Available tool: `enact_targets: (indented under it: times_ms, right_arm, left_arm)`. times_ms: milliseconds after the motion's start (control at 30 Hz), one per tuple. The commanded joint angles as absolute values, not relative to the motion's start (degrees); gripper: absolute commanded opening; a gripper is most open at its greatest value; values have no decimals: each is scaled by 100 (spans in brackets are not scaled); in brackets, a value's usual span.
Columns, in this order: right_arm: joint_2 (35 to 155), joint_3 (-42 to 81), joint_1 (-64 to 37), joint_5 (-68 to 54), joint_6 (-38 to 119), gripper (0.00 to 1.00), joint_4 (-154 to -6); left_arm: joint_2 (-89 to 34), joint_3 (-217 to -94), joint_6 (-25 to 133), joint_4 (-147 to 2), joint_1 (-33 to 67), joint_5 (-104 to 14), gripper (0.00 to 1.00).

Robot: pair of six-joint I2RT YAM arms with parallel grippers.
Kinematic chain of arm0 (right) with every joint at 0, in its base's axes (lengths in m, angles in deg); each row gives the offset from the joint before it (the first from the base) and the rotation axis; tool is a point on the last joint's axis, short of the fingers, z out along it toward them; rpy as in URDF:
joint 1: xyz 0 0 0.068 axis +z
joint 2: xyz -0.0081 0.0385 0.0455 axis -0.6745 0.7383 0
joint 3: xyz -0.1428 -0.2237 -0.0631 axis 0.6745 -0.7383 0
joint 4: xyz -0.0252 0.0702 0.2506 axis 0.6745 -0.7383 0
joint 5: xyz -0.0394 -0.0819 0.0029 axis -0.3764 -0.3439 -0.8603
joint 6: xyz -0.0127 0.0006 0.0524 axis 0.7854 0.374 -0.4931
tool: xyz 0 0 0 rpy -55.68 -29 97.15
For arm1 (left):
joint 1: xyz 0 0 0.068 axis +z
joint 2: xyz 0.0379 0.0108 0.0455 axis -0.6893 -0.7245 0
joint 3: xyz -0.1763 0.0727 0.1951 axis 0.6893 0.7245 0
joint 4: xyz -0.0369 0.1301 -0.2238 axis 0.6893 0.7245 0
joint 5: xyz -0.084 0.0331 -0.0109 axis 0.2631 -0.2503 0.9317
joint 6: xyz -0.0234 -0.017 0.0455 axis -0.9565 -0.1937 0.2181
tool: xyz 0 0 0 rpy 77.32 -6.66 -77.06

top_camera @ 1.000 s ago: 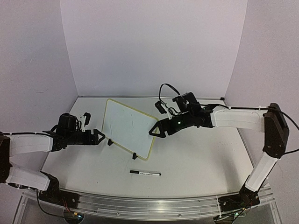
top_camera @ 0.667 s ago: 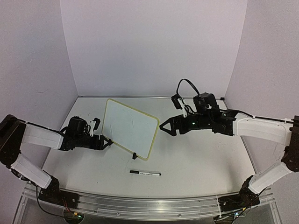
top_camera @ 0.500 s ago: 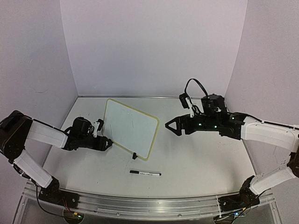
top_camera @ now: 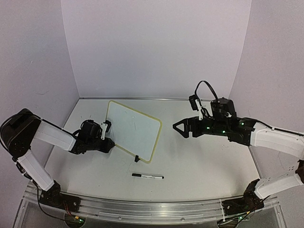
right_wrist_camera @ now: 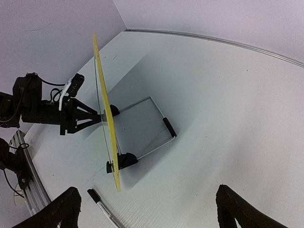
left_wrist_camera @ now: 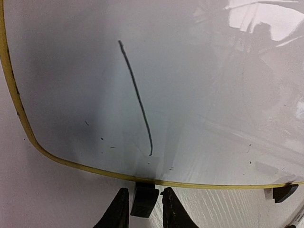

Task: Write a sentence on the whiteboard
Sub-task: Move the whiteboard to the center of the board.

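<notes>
The whiteboard (top_camera: 130, 130) (left_wrist_camera: 190, 95) stands tilted on the table, its yellow rim edge-on in the right wrist view (right_wrist_camera: 107, 118). The sentence is out of view; the board's face carries one thin black stroke (left_wrist_camera: 137, 99) and a few specks. My left gripper (top_camera: 109, 144) (left_wrist_camera: 145, 190) sits low at the board's left black clip foot (left_wrist_camera: 144, 202), its fingers closed in on both sides of it. To the right of the board and apart from it, my right gripper (top_camera: 176, 128) (right_wrist_camera: 147, 190) hangs wide open with nothing between its fingers.
A black-capped marker pen (top_camera: 147, 176) (right_wrist_camera: 102, 209) lies flat on the table in front of the board. The board's other clip foot (top_camera: 137, 158) (right_wrist_camera: 126, 160) and a wire stand (right_wrist_camera: 156, 118) rest behind the rim. Walls close in at the back and on both sides.
My left gripper slid forward to the board's left foot and closed from wide open around it. My right arm pulled back to the right, away from the board's edge, still open.
</notes>
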State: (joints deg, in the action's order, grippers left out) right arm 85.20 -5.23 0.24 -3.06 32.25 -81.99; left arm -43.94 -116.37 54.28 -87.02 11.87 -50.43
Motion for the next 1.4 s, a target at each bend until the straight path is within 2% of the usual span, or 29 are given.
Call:
enact_targets:
  times_ms: [0, 100, 167, 333, 567, 833, 1000, 1033, 1067, 1133, 1233, 1333, 1367]
  right_arm:
    - [8297, -629, -5, -485, 3146, 95, -8010]
    - [8278, -669, -7, -557, 3121, 95, -8012]
    - [8279, -686, -13, -602, 3103, 95, -8011]
    - [8207, -789, -11, -991, 2944, 94, -8010]
    - [7799, -1168, -5, -1841, 2589, 94, -7854]
    - [7452, -1520, -5, -2049, 2368, 94, -7846]
    - [7352, -1631, -5, -2159, 2341, 94, -7843]
    - [7339, -1647, -5, -2176, 2347, 94, -7844]
    - [7321, -1659, -5, -2193, 2359, 94, -7844]
    - [7289, -1687, -5, -2218, 2371, 95, -7847]
    - [7236, -1718, -5, -2273, 2385, 96, -7875]
    - [7156, -1766, -5, -2370, 2403, 98, -7878]
    - [7119, -1773, -3, -2395, 2416, 98, -7878]
  left_arm:
    - [-4306, -11597, 5398, -9109, 898, -5877, 14]
    - [-4299, -11537, 5263, -9183, 678, -6190, 3]
    - [-4326, -11531, 5138, -9223, 485, -6346, 0]
    - [-4393, -11712, 4505, -9019, -75, -7208, 0]
    - [-4944, -12588, 2985, -8262, -831, -8116, 0]
    - [-5732, -13683, 1884, -7604, -1377, -8412, 0]
    - [-5926, -13847, 1540, -7444, -1503, -8459, 0]
    - [-5914, -13828, 1521, -7444, -1517, -8450, 2]
    - [-5862, -13792, 1521, -7453, -1535, -8454, 8]
    - [-5707, -13625, 1542, -7532, -1573, -8510, 27]
    - [-5310, -13266, 1656, -7802, -1595, -8490, 49]
    - [-4913, -12938, 1851, -7897, -1602, -8345, 68]
    - [-4741, -12846, 1917, -7909, -1602, -8281, 71]
